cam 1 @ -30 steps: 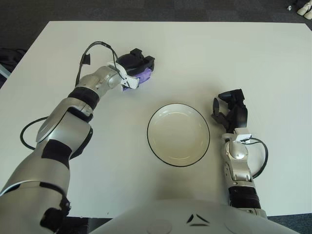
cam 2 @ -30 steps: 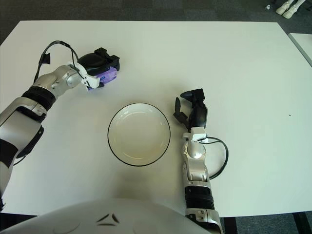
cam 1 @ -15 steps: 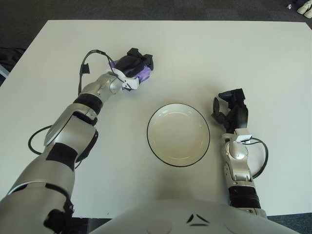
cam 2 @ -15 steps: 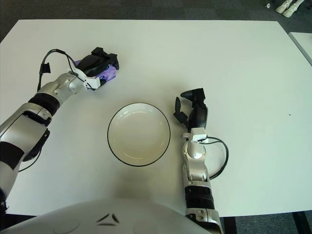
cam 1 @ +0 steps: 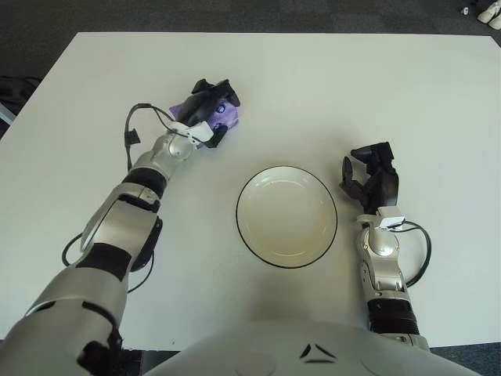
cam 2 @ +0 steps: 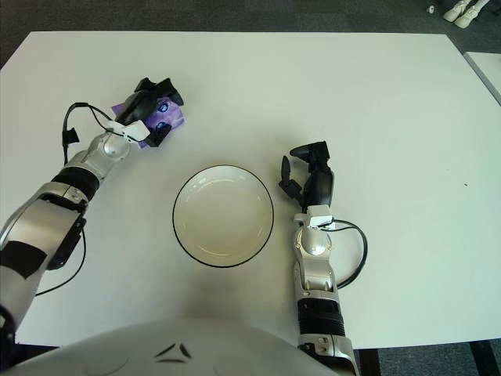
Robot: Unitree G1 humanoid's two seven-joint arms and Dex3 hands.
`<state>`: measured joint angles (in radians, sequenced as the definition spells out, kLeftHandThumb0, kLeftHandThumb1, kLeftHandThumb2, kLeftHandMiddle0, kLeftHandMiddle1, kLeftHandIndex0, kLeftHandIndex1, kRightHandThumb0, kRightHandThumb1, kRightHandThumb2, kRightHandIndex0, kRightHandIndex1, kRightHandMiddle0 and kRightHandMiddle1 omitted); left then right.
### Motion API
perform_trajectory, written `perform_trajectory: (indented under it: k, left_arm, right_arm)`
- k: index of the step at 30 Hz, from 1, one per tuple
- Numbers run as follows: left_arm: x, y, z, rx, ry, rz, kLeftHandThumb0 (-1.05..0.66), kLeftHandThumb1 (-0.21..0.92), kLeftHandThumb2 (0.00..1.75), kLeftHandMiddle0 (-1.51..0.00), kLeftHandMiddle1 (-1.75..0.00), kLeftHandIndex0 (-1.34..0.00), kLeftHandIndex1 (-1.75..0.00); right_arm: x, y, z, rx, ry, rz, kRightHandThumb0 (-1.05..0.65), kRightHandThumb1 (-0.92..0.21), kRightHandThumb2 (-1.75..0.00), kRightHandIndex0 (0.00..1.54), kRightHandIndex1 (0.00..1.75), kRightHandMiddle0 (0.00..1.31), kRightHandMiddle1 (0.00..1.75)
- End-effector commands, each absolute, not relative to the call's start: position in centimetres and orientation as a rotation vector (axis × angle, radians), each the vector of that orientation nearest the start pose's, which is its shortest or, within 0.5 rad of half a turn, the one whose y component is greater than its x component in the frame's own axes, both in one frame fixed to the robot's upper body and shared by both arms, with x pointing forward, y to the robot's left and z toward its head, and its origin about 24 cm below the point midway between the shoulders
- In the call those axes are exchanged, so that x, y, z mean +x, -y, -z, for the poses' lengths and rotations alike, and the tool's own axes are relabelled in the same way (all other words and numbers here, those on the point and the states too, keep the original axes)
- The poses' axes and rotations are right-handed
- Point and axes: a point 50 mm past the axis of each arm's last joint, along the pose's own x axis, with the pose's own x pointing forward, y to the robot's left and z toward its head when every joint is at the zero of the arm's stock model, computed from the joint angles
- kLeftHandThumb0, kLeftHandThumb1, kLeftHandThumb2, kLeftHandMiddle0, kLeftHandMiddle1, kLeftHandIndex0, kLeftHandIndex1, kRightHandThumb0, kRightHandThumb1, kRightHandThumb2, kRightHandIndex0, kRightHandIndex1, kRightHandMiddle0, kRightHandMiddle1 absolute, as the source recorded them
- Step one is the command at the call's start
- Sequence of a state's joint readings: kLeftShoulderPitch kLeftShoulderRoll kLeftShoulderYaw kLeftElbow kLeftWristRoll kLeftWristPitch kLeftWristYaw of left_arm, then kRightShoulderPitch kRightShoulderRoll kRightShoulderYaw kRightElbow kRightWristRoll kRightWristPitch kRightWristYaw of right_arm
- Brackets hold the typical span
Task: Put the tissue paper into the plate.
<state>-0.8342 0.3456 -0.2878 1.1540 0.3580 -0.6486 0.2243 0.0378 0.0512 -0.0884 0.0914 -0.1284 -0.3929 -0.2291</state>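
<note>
A purple tissue pack [cam 1: 226,117] sits at the far left of the white table [cam 1: 329,86]. My left hand [cam 1: 210,100] is over it with the dark fingers curled around its top and side. The white plate [cam 1: 286,219] with a dark rim lies in the middle of the table, nearer me and to the right of the pack, with nothing in it. My right hand [cam 1: 370,177] shows just right of the plate, idle, its fingers loosely spread and holding nothing.
The table's far edge [cam 1: 282,33] borders dark floor. A black cable [cam 1: 130,137] loops off my left forearm. Another cable [cam 1: 421,251] curls beside my right wrist.
My left forearm has swung in towards my body and the wrist has rolled. The hand has closed on the purple pack, which has tilted and shifted slightly. The right hand and the plate have not moved.
</note>
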Motion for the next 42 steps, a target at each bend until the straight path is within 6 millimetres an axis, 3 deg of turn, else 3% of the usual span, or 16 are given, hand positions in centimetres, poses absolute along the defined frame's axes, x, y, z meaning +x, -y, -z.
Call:
perform_trajectory:
  k: [1, 18, 33, 42]
  left_arm:
    - [32.9, -17.5, -0.4, 0.680, -0.013, 0.243, 0.00, 0.07, 1.56, -0.85, -1.60, -0.57, -1.75]
    - [32.1, -17.1, -0.5, 0.435, 0.056, 0.151, 0.00, 0.09, 1.54, -0.84, -1.61, -0.55, -1.75]
    - [31.6, -16.5, -1.5, 0.345, 0.196, 0.138, 0.00, 0.10, 1.54, -0.82, -1.63, -0.54, -1.75]
    - [31.6, -16.0, -2.1, 0.336, 0.241, 0.151, 0.00, 0.10, 1.53, -0.83, -1.60, -0.55, -1.75]
  right_arm:
    - [22.3, 17.9, -1.6, -0.065, 0.114, 0.326, -0.39, -0.67, -0.88, 0.66, 1.24, 0.35, 1.75]
    - [22.4, 17.8, -1.7, -0.076, 0.122, 0.308, -0.40, -0.62, -0.94, 0.67, 1.25, 0.38, 1.75]
    - [22.5, 17.6, -1.8, -0.076, 0.090, 0.303, -0.37, -0.77, -0.74, 0.57, 1.22, 0.28, 1.75]
    - [22.4, 17.5, -2.0, -0.075, 0.089, 0.309, -0.36, -0.79, -0.71, 0.56, 1.22, 0.27, 1.75]
